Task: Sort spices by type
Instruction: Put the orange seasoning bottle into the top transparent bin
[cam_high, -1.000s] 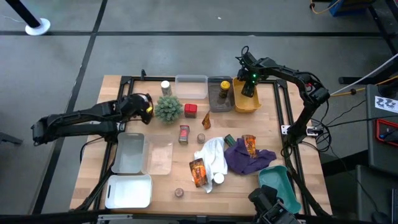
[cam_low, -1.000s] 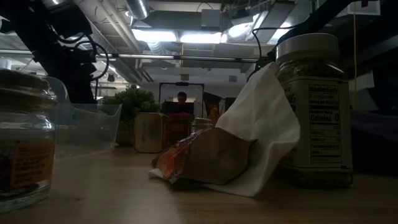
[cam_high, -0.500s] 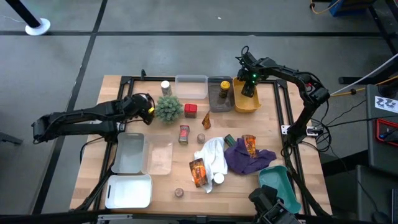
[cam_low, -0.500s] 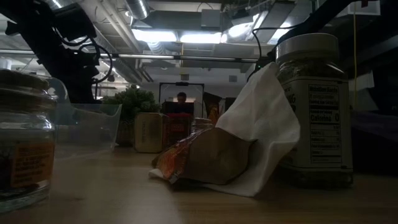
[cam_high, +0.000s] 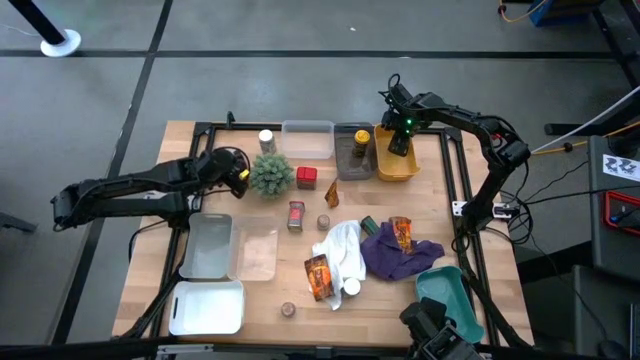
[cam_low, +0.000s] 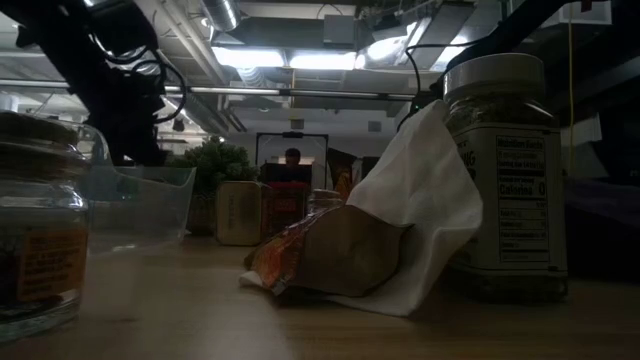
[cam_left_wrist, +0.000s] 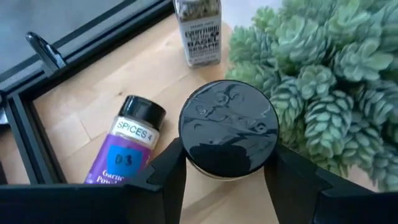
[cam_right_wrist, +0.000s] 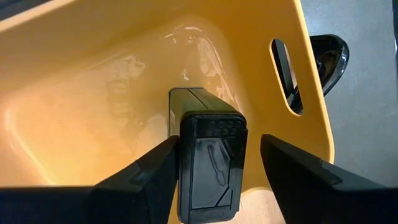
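My left gripper (cam_high: 234, 171) is at the table's left, beside the green spiky plant (cam_high: 270, 175), and is shut on a round black-capped jar (cam_left_wrist: 229, 127). A purple-labelled jar (cam_left_wrist: 127, 152) lies on its side on the wood close by. A clear jar (cam_left_wrist: 199, 31) stands upright behind it. My right gripper (cam_high: 398, 140) hangs open over the yellow bin (cam_high: 395, 168) at the far right. Its fingers stand on either side of a black rectangular-capped container (cam_right_wrist: 210, 155), which stands in the bin. My left gripper pinches the jar's black cap (cam_left_wrist: 186, 146) between its two fingers, one on each side of the rim. The fingers slant down at it from the table's left side. The cap hides the jar's base, so I cannot tell whether it is off the table.
Clear and grey tubs (cam_high: 308, 140) (cam_high: 352, 155) line the far edge; the grey one holds a yellow-capped jar (cam_high: 361, 138). A red tin (cam_high: 306, 177), brown jar (cam_high: 296, 215), white cloth (cam_high: 345, 250), purple cloth (cam_high: 395, 255), foil packets (cam_high: 318, 275), teal bin (cam_high: 445, 295) and white trays (cam_high: 207, 305) fill the rest.
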